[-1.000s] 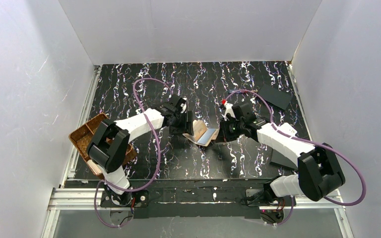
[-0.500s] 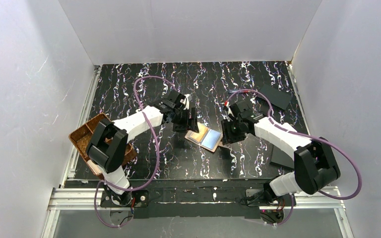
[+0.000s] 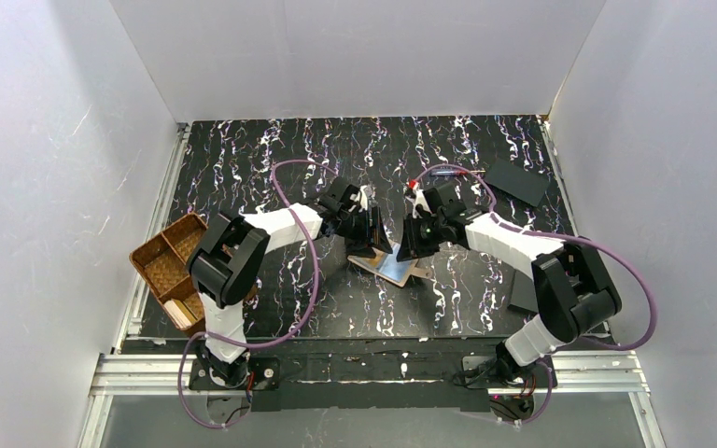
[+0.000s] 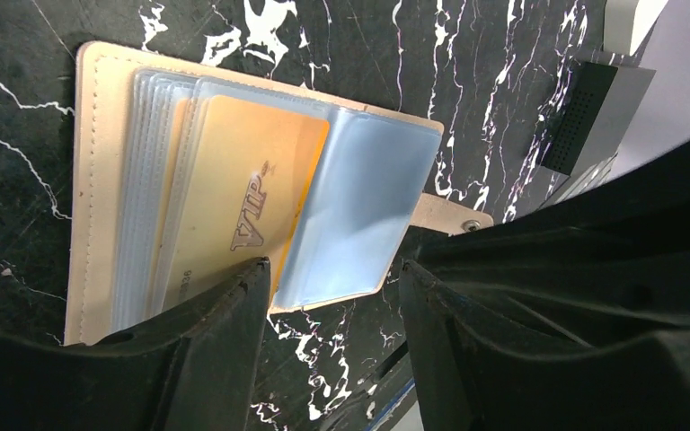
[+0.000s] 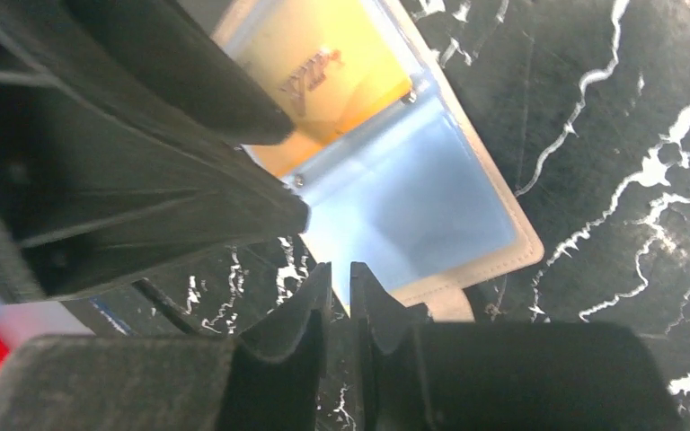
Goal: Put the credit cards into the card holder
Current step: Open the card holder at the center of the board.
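Nearest the arm bases, to the right of the card holder [image 3: 390, 268], a black plate [image 3: 521, 297] lies half hidden under the right forearm. On the holder's left, well apart, sits a brown woven tray [image 3: 163, 266], one corner covered by the left arm's elbow.

The holder lies open and flat on the marbled black table [image 3: 271, 149], midway between the two arms. From above only part of it shows, since both grippers crowd over it. The left gripper [image 4: 334, 269] has its fingers spread apart at the holder's edge with nothing clamped; whether they touch it is unclear. A gold credit card [image 4: 243, 197] marked VIP sits inside a clear sleeve, its lower digits cut off by one finger. What the sleeves stacked behind it hold is hard to make out.

The right gripper [image 5: 339, 269] hovers at the holder's corner beside the snap tab, its fingers almost together with only a slit between them; I cannot tell whether anything thin is nipped there.

Beyond the holder, far right, lies a second black plate [image 3: 515, 182].
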Robot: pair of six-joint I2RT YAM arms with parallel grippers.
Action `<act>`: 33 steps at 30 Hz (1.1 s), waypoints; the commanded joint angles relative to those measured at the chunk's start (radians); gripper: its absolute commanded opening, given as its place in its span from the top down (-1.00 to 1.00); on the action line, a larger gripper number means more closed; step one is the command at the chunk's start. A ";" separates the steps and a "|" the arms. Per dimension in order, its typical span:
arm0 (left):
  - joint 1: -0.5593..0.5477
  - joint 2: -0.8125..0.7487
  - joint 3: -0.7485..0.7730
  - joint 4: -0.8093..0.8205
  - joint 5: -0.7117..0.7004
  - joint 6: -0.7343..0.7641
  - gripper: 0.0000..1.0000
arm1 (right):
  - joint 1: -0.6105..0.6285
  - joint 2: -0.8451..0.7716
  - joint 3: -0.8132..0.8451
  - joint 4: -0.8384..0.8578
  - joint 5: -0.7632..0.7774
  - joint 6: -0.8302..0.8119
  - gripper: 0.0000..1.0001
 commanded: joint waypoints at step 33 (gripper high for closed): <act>0.240 -1.005 0.080 -1.163 -0.714 0.074 -0.95 | 0.195 0.000 0.233 0.021 0.002 -0.045 -0.62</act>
